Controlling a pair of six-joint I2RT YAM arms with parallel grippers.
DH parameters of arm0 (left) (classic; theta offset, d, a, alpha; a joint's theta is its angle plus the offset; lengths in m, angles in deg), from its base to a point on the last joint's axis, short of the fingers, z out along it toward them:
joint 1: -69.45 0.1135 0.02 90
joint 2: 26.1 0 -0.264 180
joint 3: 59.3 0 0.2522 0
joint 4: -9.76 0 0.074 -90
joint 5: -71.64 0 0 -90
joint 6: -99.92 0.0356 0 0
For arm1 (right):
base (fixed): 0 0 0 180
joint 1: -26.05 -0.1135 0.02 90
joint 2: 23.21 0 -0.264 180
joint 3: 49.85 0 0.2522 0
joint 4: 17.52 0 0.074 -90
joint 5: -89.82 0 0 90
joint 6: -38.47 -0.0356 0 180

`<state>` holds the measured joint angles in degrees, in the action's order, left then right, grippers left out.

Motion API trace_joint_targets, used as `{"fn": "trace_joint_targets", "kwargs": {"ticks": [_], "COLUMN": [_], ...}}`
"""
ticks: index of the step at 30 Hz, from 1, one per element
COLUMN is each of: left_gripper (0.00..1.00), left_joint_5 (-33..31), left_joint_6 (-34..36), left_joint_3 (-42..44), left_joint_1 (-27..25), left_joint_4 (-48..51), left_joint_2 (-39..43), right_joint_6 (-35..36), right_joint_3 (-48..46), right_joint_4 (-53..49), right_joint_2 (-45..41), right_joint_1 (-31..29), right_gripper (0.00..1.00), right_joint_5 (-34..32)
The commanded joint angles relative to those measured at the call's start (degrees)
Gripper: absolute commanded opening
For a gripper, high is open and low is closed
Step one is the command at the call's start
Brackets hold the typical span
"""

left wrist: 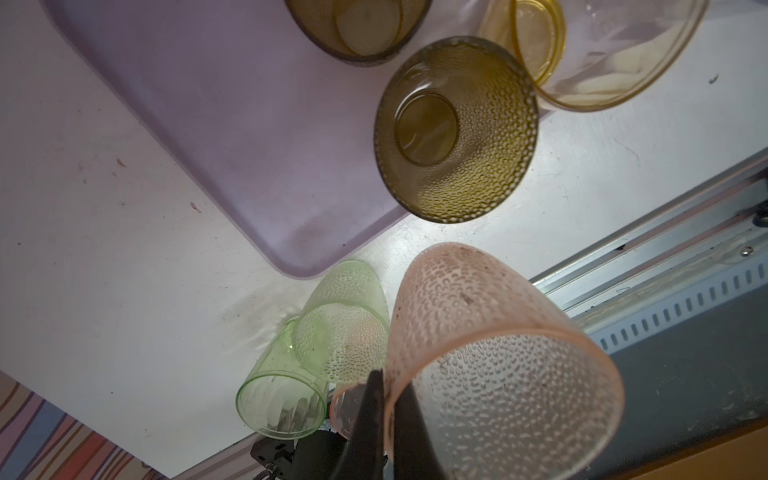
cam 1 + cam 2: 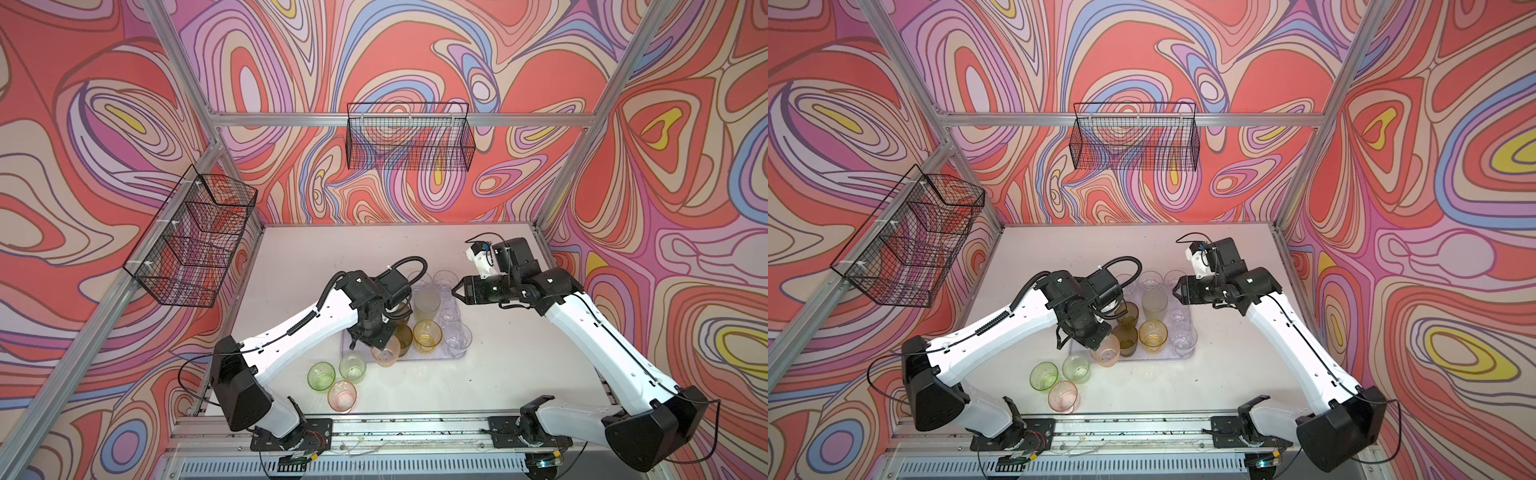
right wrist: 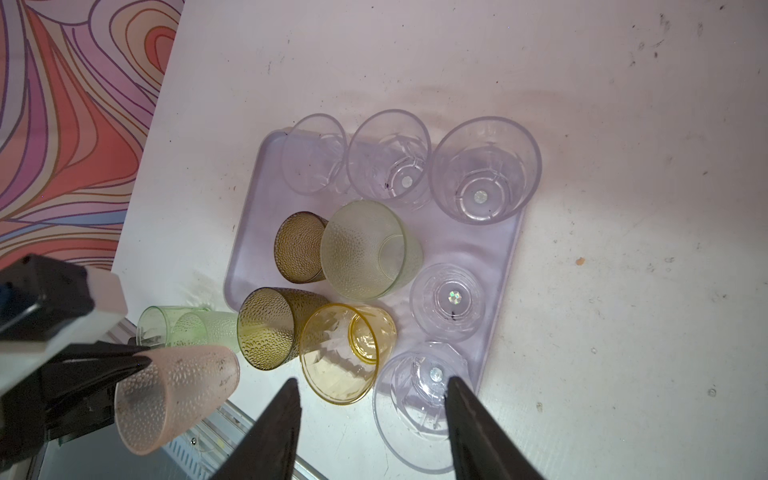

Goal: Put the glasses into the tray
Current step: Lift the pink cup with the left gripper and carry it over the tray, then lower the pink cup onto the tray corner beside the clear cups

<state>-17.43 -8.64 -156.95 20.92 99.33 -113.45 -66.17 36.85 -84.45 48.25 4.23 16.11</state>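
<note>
1. Pink dimpled tumbler [image 2: 385, 352] is pinched by its wall in my left gripper [image 1: 390, 415], one finger inside and one outside. It hangs tilted, lower centre of both top views, at the near-left corner of the tray [image 1: 208, 124]. Its base touches nothing.
2. My right gripper [image 3: 370, 380] has its jaws apart and holds nothing. It hovers over the right side of the tray, above the clear tumblers [image 3: 484, 170].
3. I count nine glasses on the tray in the right wrist view: clear, olive-brown, amber, pale green. The bare tray floor is upper left in the left wrist view.
4. Off the tray, lower left of centre: green tumbler [image 2: 321, 375], pale green tumbler [image 2: 352, 368], second pink tumbler [image 2: 342, 395], all bunched close.
5. Risk: a one-wall pinch on a tilted glass. On release it may swing and land on its side.
6. Risk: the olive-brown tumbler [image 1: 455, 129] stands just beside my drop spot, so a sloppy descent could clip it. A base landing on the raised rim would tip over.
7. Risk: grabbing one of the bunched three may shove its neighbours.
</note>
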Motion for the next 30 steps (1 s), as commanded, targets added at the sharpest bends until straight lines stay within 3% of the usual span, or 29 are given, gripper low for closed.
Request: {"fn": "trace_joint_targets", "kwargs": {"ticks": [1, 15, 30], "left_gripper": [0.00, 0.00, 0.00], "left_joint_5": [-1.1, -2.8, -1.8], "left_joint_6": [1.3, 3.2, 0.8], "left_joint_3": [-2.0, -6.3, -13.0], "left_joint_1": [2.9, 15.3, 24.8], "left_joint_4": [3.3, 2.1, -2.7], "left_joint_2": [0.5, -4.4, -12.8], "right_joint_6": [0.3, 0.4, 1.1], "right_joint_3": [0.3, -0.6, -0.2], "right_joint_4": [0.3, 1.5, 2.1], "right_joint_2": [-0.7, -1.0, 0.0], "right_joint_1": [0.2, 0.2, 0.2], "right_gripper": [0.57, 0.57, 0.57], "right_joint_5": [0.1, 1.2, 1.8]}}
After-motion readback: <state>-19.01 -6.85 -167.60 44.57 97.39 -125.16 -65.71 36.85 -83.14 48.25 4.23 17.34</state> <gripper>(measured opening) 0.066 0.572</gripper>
